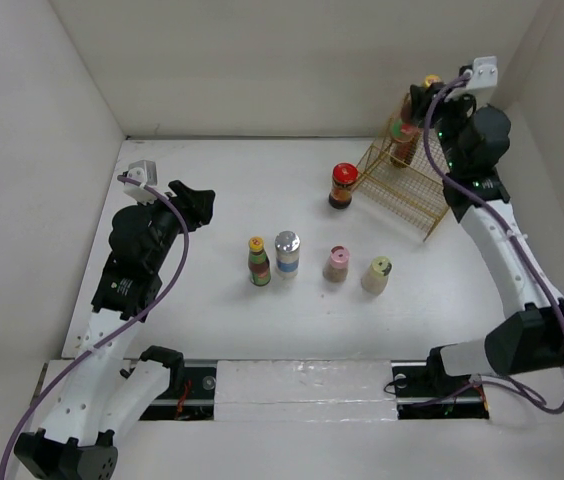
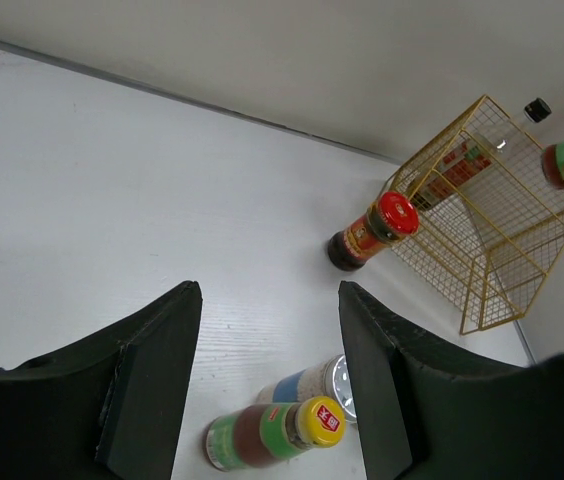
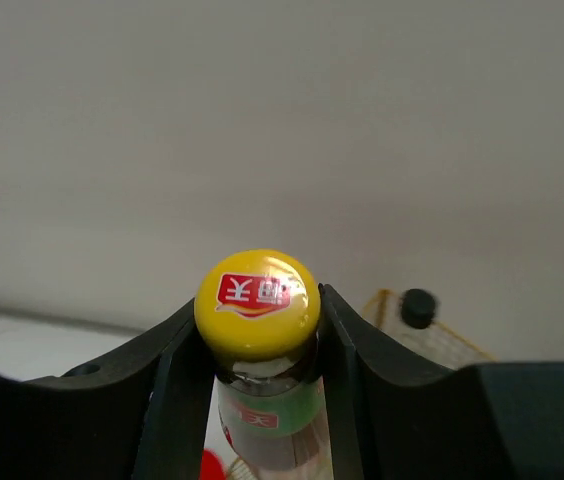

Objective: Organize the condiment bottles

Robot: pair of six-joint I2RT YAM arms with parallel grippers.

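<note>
Right tool [image 3: 259, 345] clamped on the neck of the yellow-capped, green-labelled glass bottle [image 3: 258, 296], long axis upright, over the yellow wire basket [image 1: 402, 188] at the far right corner of the table [image 1: 212, 200]; left tool [image 2: 267, 300] partly open, empty.

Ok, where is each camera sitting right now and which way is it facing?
Top external: high behind the robot, looking down on the table; both arms show, with left gripper and right gripper.
Left wrist: on the left arm, facing across to the yellow wire basket and red-capped jar; its open fingers frame the bottom.
Right wrist: on the right arm, facing the back wall; its fingers clamp the yellow-capped bottle.
Shared: top external and left wrist both show the basket and red-capped jar.
</note>
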